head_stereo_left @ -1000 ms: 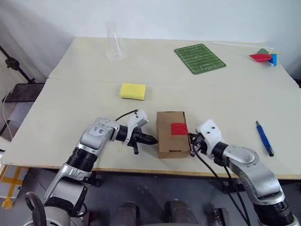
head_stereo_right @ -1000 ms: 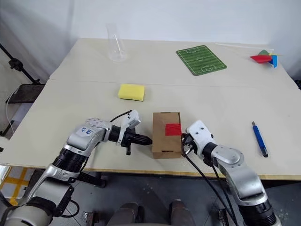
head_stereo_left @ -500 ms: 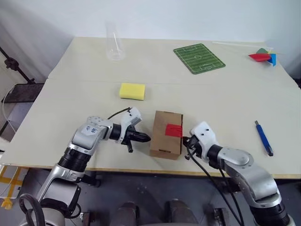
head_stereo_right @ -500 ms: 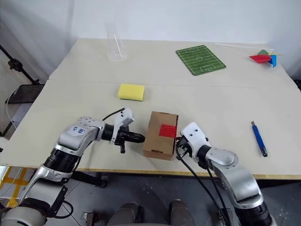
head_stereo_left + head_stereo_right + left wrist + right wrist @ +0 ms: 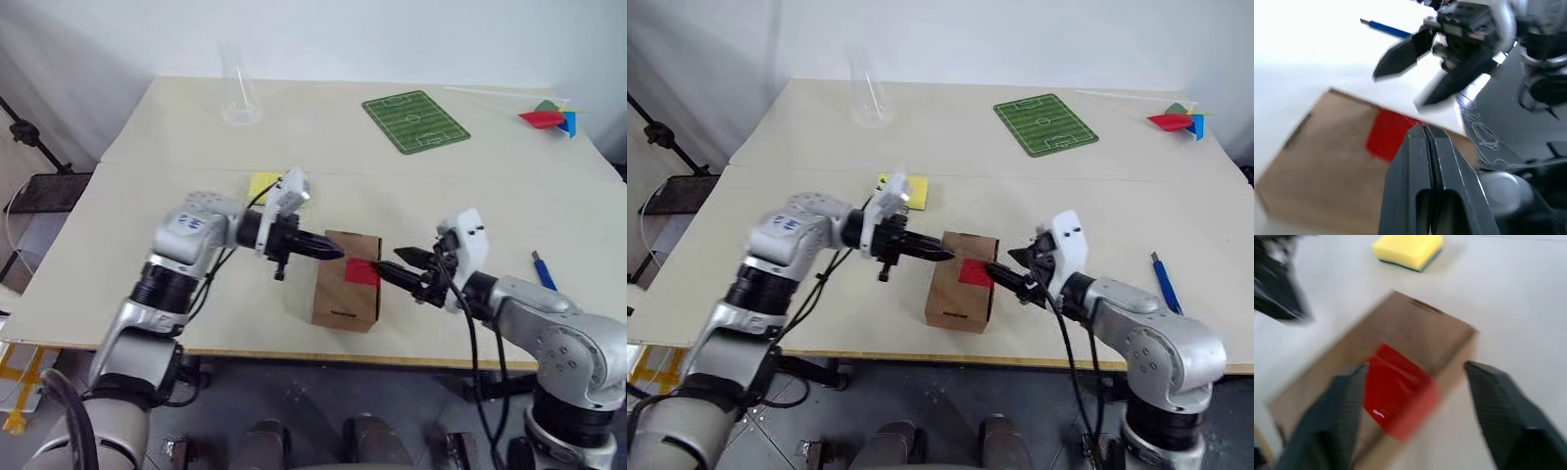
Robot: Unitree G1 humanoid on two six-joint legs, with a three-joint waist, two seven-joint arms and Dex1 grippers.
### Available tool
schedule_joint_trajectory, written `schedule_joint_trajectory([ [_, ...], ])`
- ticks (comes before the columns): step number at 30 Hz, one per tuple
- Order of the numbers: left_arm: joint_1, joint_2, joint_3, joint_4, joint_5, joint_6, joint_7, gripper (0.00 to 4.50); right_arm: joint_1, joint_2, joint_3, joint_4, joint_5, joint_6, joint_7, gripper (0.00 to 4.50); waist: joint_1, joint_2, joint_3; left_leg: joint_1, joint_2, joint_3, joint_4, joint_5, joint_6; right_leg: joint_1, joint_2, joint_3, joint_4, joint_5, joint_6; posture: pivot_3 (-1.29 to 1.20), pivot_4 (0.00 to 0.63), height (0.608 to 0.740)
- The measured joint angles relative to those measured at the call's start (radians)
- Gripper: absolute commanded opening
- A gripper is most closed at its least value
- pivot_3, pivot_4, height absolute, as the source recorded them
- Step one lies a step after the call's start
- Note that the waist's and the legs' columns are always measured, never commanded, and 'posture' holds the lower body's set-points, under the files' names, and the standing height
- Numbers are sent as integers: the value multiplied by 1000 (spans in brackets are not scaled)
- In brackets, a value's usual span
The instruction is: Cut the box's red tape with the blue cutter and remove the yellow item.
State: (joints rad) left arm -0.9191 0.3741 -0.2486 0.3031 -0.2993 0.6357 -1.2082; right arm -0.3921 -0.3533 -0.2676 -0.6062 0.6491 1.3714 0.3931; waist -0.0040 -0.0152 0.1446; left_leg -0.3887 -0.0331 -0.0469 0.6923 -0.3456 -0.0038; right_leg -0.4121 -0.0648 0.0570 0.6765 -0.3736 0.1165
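The brown box [image 5: 338, 294] lies near the table's front edge, turned a little, with the red tape [image 5: 361, 271] on its top. My left gripper [image 5: 336, 255] hovers shut and empty just above the box's left top edge, pointing right. My right gripper [image 5: 395, 264] is open and points left, its fingertips just right of the tape. In the left wrist view the right gripper [image 5: 1397, 90] faces my shut fingers [image 5: 1425, 147] across the tape [image 5: 1386, 134]. The blue cutter [image 5: 1164, 284] lies on the table to the right, beyond the right arm. The yellow item is partly hidden.
A yellow sponge [image 5: 1408, 247] lies behind the box, partly covered by my left hand. A clear glass [image 5: 238, 103], a green pitch mat [image 5: 415, 120] and a red pinwheel [image 5: 549, 117] sit along the far side. The table's front edge [image 5: 294, 351] runs just below the box.
Both hands rose off the table and now meet above the box top. The right gripper went from shut to open. The box turned slightly and shifted left before that.
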Motion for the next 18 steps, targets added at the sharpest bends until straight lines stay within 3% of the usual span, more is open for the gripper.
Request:
schedule_joint_trajectory([
  [4,1,-52,-35,93,72,-96,65,0,-18,-10,26,74,-47,-15,-53,4470,-1,0,0,-1,0,0,0,0,0,-2,0,0,2,0,0,0,150,740],
  [18,15,-48,-48,97,130,-180,76,0,29,-70,35,113,-62,-104,-53,4470,-2,0,0,1,0,0,0,0,0,0,0,0,2,0,0,0,150,740],
])
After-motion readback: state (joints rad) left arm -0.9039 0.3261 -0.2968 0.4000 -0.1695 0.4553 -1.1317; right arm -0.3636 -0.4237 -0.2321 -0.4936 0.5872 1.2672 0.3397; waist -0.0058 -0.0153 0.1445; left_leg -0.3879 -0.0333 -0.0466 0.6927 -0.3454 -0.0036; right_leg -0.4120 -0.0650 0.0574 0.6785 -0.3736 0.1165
